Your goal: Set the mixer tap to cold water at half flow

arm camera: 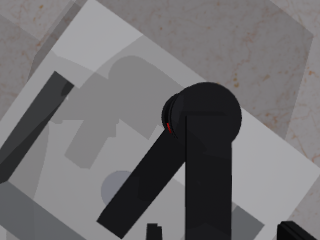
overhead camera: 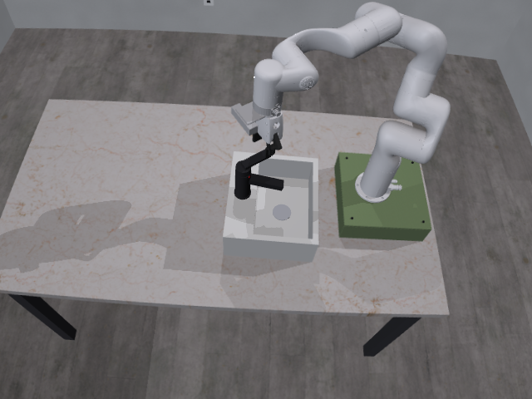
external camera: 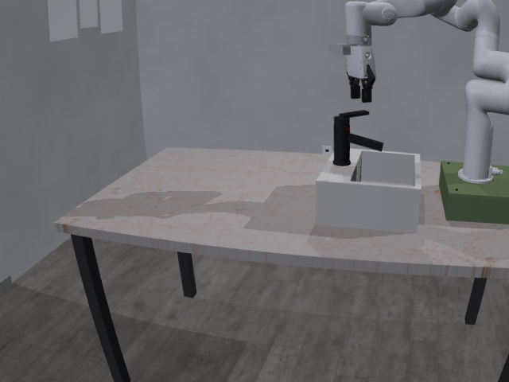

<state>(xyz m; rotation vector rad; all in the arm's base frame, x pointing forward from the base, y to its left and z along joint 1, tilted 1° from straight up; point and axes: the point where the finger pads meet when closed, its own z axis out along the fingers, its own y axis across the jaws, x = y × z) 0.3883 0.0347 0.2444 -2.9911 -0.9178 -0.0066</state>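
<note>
Marble-topped table (external camera: 197, 192) bearing a white square sink basin (external camera: 366, 201). The white jointed arm (overhead camera: 421, 90) arches over, wrist vertical. Its black-fingered gripper (external camera: 360, 92), fingers apart and empty, hangs apparently clear above the matte black tap's flat lever (external camera: 354, 114).

A marble-topped table (overhead camera: 107, 141) carries a white sink basin (overhead camera: 270, 242) beside the arm's green base block (overhead camera: 412, 227).

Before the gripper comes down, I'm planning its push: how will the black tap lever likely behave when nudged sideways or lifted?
The lever looks like a stiff flat bar, so it probably won't bend. It joins the top of the upright tap body, so it should pivot there rather than slide free. Its smooth, thin faces may let the open gripper slip.
</note>
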